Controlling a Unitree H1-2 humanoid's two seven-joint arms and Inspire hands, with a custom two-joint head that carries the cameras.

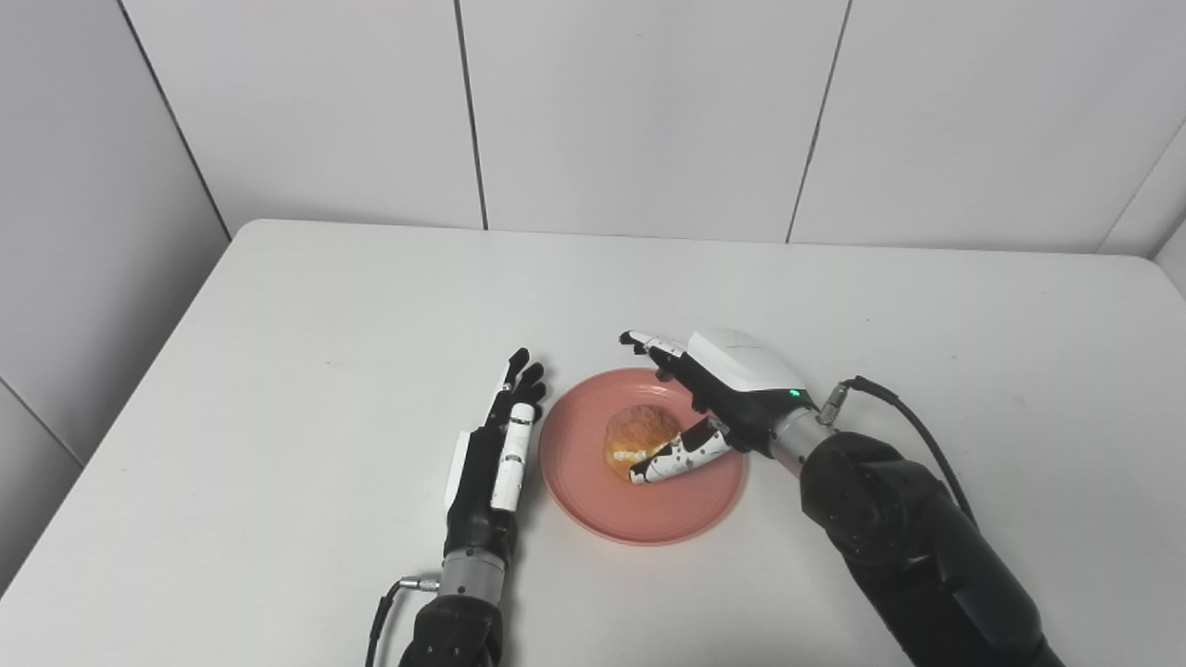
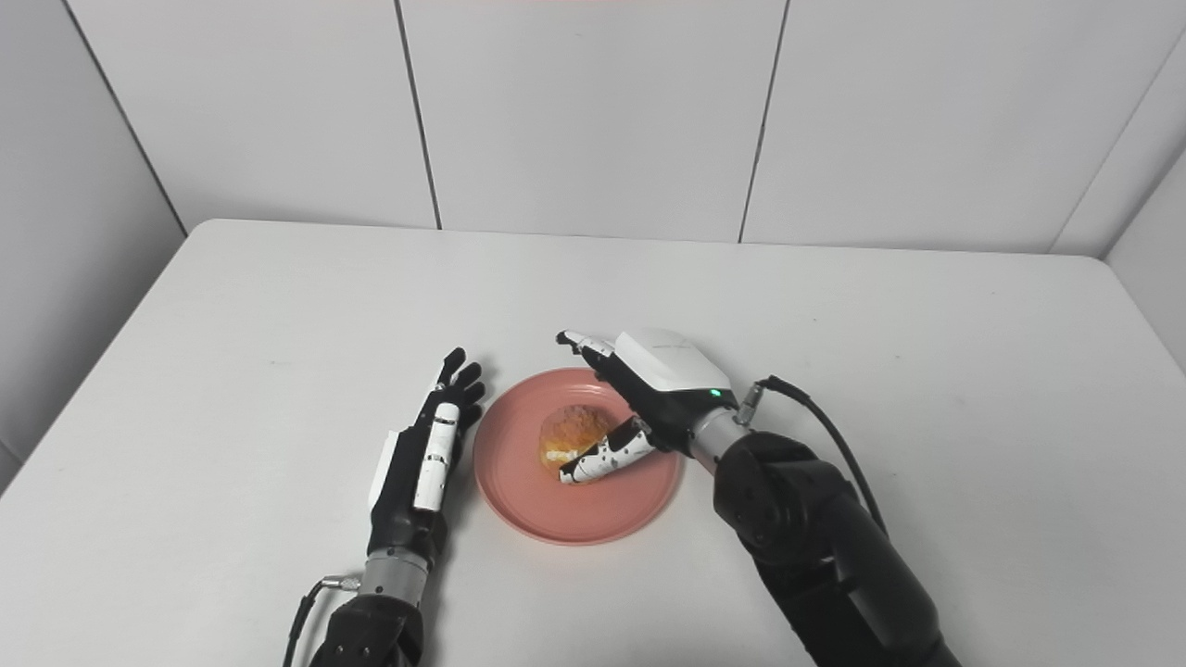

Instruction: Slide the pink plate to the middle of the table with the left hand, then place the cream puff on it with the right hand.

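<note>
A white table stands against pale wall panels split by dark seams.

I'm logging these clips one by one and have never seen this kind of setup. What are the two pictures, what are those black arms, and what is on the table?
Both pictures come from two cameras side by side on a humanoid robot's head, looking down at the same white table, so they show one scene from slightly different spots. The black arms entering from the bottom edge are the robot's own.

The left hand is open and upright on its edge beside the round pink plate, holding nothing; whether it touches the rim is hard to tell.

The right hand, with its white shell, reaches over the plate. Its fingers are spread around the golden cream puff, which sits on the plate. It looks open rather than gripping, though contact can't be ruled out.
</note>
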